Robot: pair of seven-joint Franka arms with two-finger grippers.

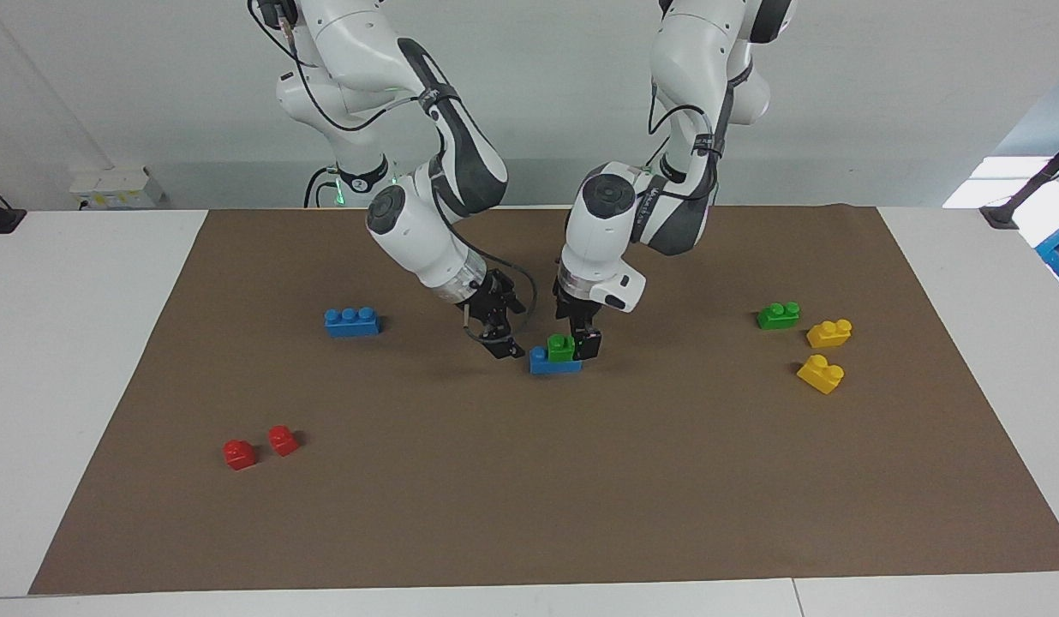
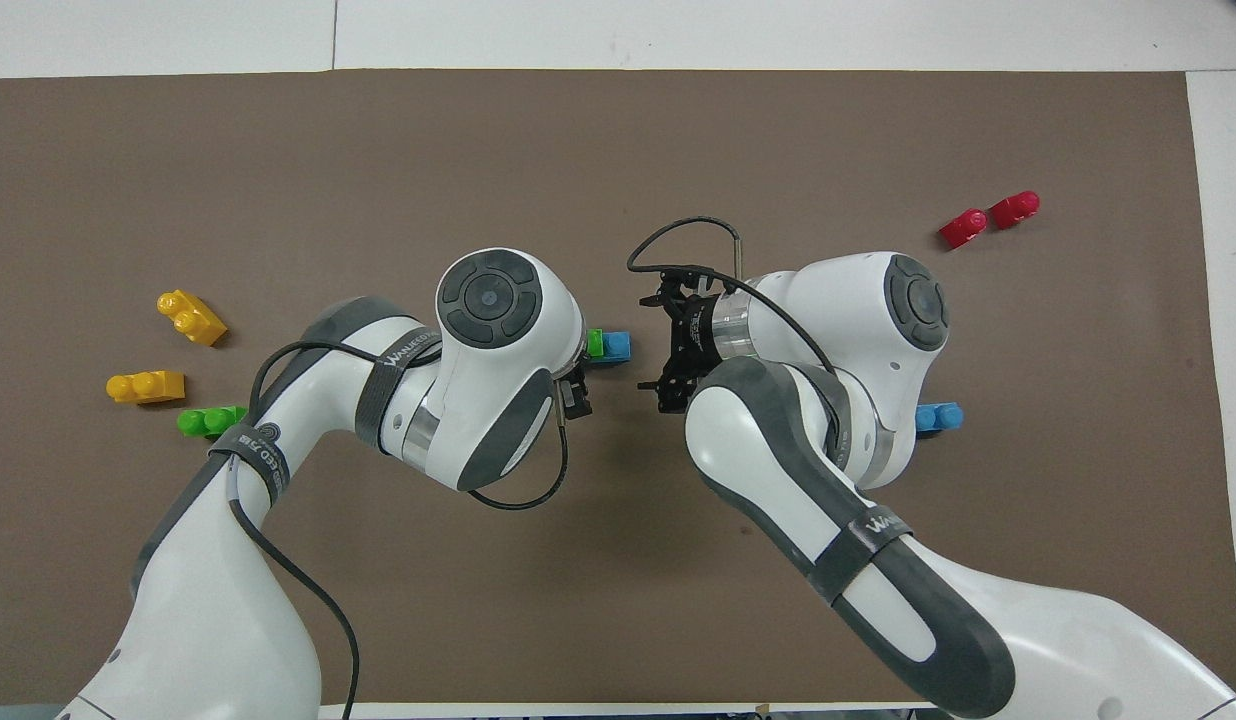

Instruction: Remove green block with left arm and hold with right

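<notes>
Facing view: mid-mat, the green block (image 1: 561,347) sits pressed onto one end of a blue brick (image 1: 553,363), the pair resting on the brown mat (image 1: 529,497). The left gripper (image 1: 586,346) is a little above the block's level, close to it but not yet against it, at its three o'clock side. Whether that claw is open or closed cannot be told from either view. The right gripper (image 1: 505,347) hangs low just off the blue brick's bare end, at nine o'clock of the stack and seemingly not touching it. Its claw is open.

The step in hand looks like the approach: both arms are closing on the stack, with nothing lifted or parted yet. Next, the right gripper needs to pin or clamp the blue brick so it stays put. The left gripper must then take firm hold of the green block and pull it straight up off the studs.

A second green brick (image 1: 778,315) lies loose at about three o'clock of the stack, beside two yellow bricks (image 1: 825,353), and should not be confused with the stacked one.
</notes>
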